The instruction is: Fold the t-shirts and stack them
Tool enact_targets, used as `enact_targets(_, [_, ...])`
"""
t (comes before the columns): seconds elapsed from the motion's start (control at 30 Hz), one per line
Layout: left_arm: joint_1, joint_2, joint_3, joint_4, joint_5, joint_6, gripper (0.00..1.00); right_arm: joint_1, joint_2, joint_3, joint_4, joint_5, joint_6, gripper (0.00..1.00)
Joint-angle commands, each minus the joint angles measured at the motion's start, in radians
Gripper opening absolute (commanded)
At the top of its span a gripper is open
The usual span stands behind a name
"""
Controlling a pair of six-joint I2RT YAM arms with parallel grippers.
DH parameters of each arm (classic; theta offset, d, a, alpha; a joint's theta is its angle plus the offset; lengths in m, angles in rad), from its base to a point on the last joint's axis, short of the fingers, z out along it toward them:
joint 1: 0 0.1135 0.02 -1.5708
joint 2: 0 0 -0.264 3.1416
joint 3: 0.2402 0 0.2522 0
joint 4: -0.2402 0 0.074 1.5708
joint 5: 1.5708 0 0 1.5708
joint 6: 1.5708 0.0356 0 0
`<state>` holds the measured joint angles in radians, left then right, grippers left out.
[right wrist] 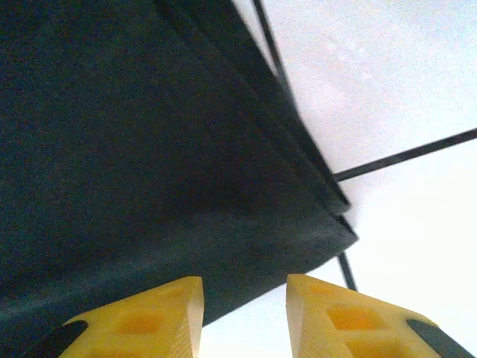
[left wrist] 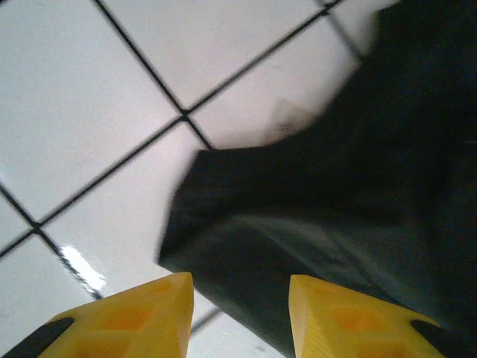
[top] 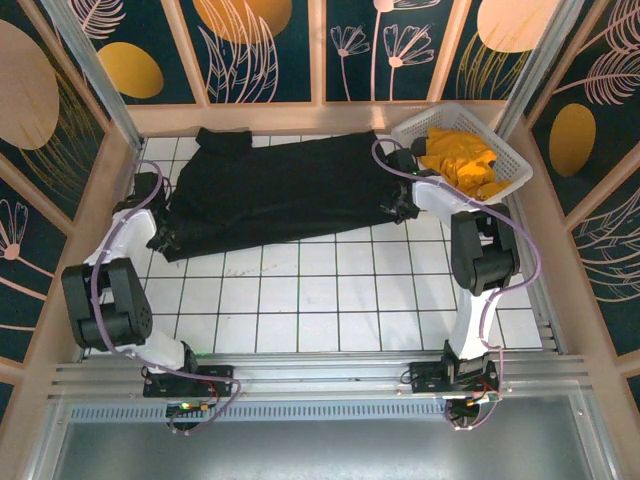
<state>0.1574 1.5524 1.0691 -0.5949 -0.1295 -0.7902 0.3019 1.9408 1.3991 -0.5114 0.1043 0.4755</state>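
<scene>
A large black t-shirt (top: pixel 280 190) lies spread flat across the back of the white tiled table. My left gripper (top: pixel 163 240) sits at its near-left corner. In the left wrist view the yellow fingers (left wrist: pixel 134 317) stand apart, and the shirt's corner (left wrist: pixel 298 224) reaches into the gap between them unpinched; the left gripper (left wrist: pixel 238 280) is open. My right gripper (top: pixel 398 208) is at the shirt's right edge. The right wrist view shows the right gripper (right wrist: pixel 244 280) part open at a folded black corner (right wrist: pixel 186 164). Orange-yellow t-shirts (top: pixel 462 160) lie crumpled in the basket.
A white lattice basket (top: pixel 515 165) stands at the back right corner, close behind the right arm. Wooden walls with patterned panels close in the table on three sides. Bare white tiles (top: pixel 320 300) stretch from the shirt to the arms' bases.
</scene>
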Motion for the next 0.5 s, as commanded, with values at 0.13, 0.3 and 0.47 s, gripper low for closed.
enact_targets(0.13, [-0.062,0.132,-0.011,0.113,0.225,-0.117,0.35,0.003,0.119,0.114,-0.016,-0.009,-0.037,0.35])
enact_targets(0.3, [-0.062,0.254,0.002,0.119,0.126,-0.126,0.30,-0.004,0.193,0.154,-0.034,0.020,-0.044,0.35])
enact_targets(0.47, [-0.059,0.223,-0.089,0.103,0.062,-0.141,0.30,-0.004,0.207,0.093,-0.082,0.030,-0.024,0.35])
